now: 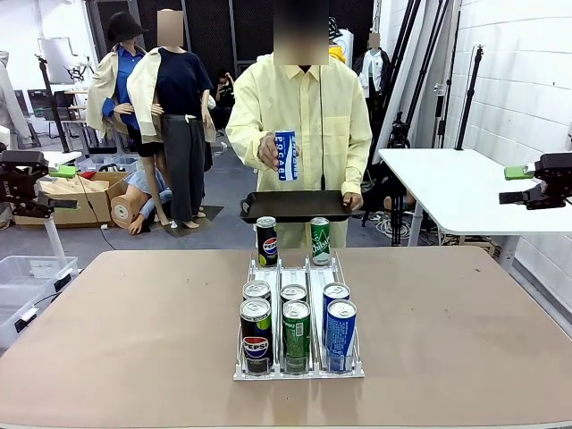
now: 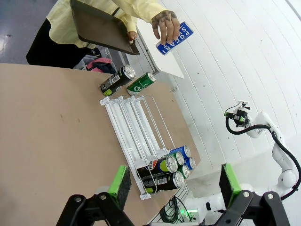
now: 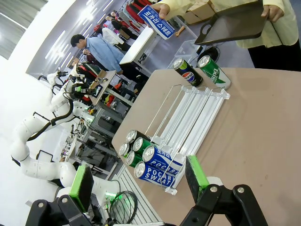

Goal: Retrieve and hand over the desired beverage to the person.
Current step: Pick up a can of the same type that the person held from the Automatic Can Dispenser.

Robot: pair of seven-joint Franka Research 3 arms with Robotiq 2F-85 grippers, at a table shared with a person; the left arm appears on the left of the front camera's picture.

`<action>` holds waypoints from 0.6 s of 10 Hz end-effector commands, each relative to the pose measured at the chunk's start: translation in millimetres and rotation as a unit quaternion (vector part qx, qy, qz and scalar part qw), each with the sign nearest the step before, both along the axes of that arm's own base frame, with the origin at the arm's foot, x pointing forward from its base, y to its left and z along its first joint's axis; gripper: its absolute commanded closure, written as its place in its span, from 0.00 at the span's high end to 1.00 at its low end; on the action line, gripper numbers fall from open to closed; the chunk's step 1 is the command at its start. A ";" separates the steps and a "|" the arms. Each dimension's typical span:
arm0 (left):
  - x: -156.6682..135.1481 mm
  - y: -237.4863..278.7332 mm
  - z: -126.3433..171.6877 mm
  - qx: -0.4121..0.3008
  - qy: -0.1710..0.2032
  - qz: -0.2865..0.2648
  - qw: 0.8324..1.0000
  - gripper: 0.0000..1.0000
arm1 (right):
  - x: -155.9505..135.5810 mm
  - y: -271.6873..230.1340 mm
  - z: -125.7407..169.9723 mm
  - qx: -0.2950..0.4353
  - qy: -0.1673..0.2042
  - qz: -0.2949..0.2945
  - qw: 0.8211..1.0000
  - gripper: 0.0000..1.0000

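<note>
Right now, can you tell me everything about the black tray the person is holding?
The black rectangular tray has a raised rim and rounded corners; it looks matte. The person in the pale-yellow shirt holds it roughly level at waist height, one hand gripping a short end. It hangs beyond the brown table's far edge, not touching it.

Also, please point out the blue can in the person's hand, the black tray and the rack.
blue can (image 1: pixel 286 155), front view, middle of its label.
black tray (image 1: pixel 295 206), front view, its bare inner surface.
rack (image 1: pixel 293 272), front view, empty middle lane.
</note>
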State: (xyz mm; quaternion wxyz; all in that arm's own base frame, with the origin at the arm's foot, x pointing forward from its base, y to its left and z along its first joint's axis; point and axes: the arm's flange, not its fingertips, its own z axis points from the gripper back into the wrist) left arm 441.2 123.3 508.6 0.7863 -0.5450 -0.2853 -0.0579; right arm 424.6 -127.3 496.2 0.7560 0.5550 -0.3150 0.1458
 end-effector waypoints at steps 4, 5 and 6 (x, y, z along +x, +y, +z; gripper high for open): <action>0.0 0.5 1.3 0.000 -0.002 0.002 1.000 1.00 | -0.9 0.1 -0.2 0.004 0.001 0.004 1.000 1.00; 0.0 0.5 1.3 0.000 -0.002 0.002 1.000 1.00 | -0.9 0.1 -0.2 0.004 0.001 0.004 1.000 1.00; 0.0 0.5 1.3 0.000 -0.002 0.002 1.000 1.00 | -0.9 0.1 -0.2 0.004 0.001 0.004 1.000 1.00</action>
